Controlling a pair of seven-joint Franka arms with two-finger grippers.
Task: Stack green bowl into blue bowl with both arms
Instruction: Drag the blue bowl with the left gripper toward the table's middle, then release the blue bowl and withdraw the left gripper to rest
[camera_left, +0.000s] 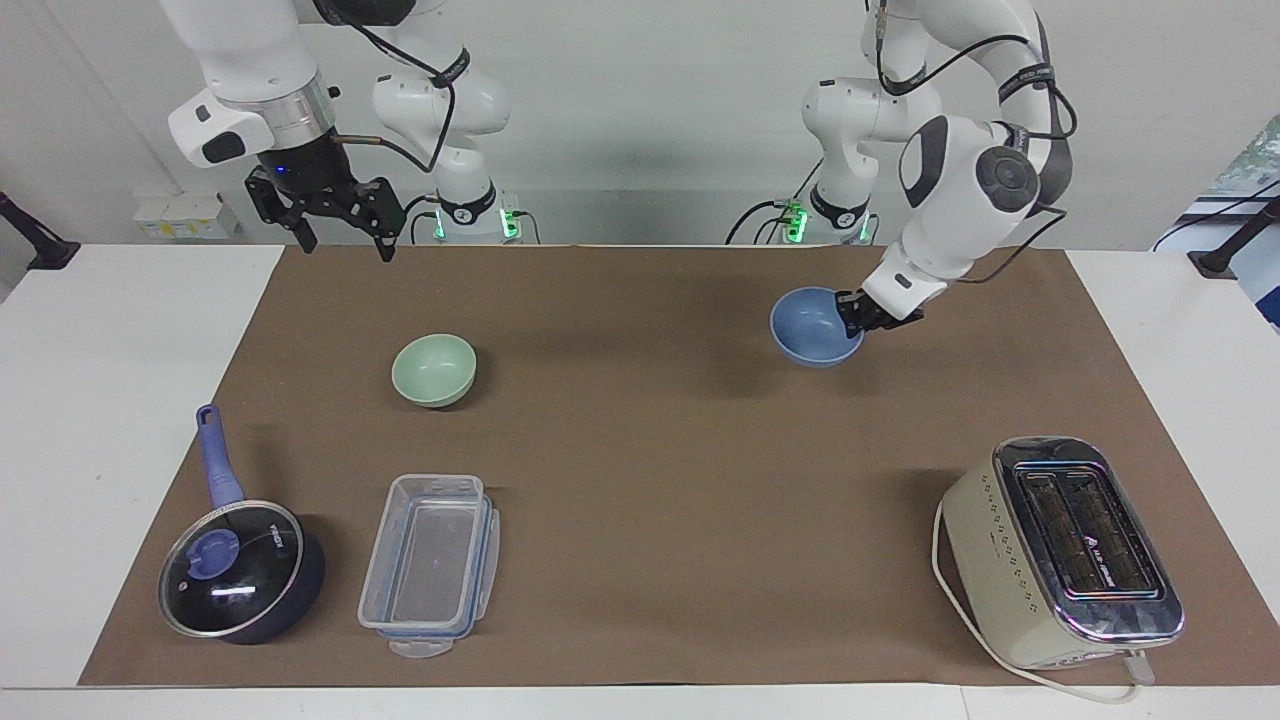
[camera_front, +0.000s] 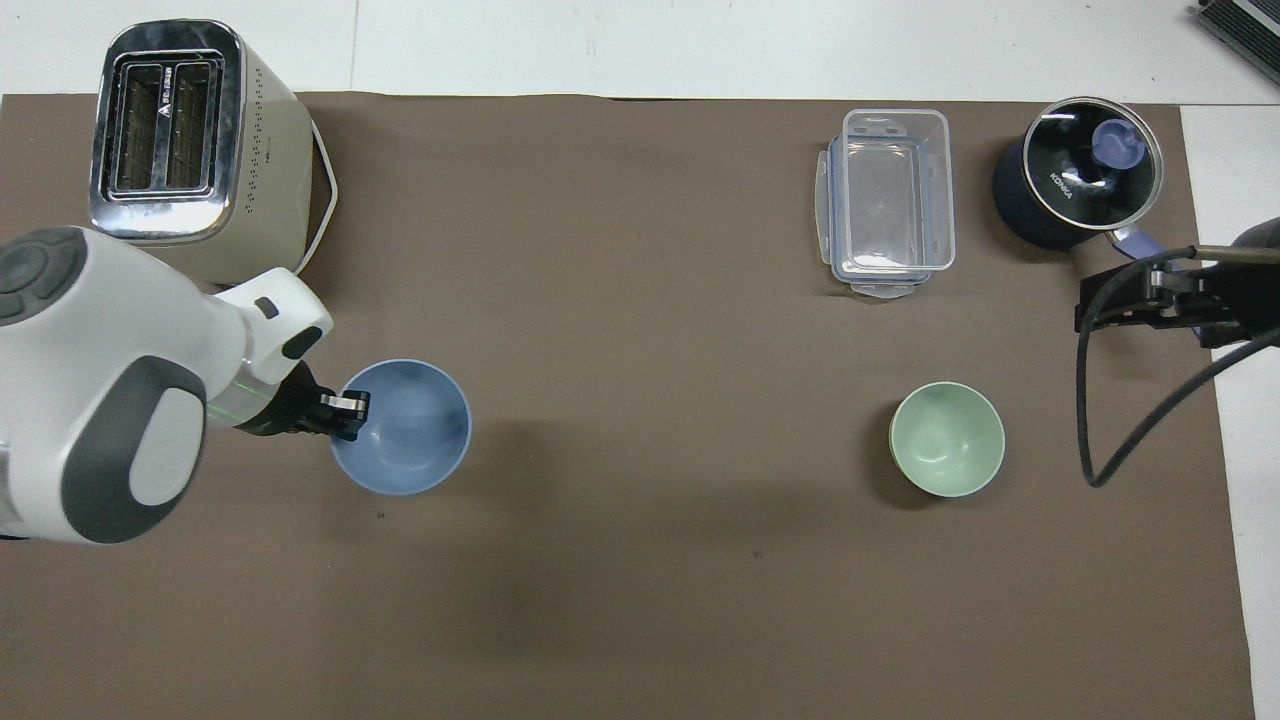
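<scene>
Left gripper (camera_left: 856, 316) is clamped shut on the rim of the blue bowl (camera_left: 812, 328), holding it upright and clear of the brown mat (camera_left: 660, 470); the bowl's shadow falls on the mat below it, roughly midway between the table centre and the left arm's end. In the overhead view the gripper's fingertips (camera_front: 352, 408) pinch the rim on the side toward the left arm's end, with the bowl's open side up. Right gripper (camera_left: 345, 235) hangs in the air with fingers spread open and nothing in them, over the mat's edge at the right arm's end; that arm waits. Green bowl (camera_left: 434, 370) sits upright on the mat toward the right arm's end, well apart from the blue bowl and untouched. Clear plastic container (camera_left: 430, 562) lies farther from the robots than the green bowl, with the dark lidded saucepan (camera_left: 240, 578) just beside it toward the right arm's end. Toaster (camera_left: 1062, 552) stands at the left arm's end, farther from the robots than the held bowl, its cord (camera_left: 960, 625) looped around it.
</scene>
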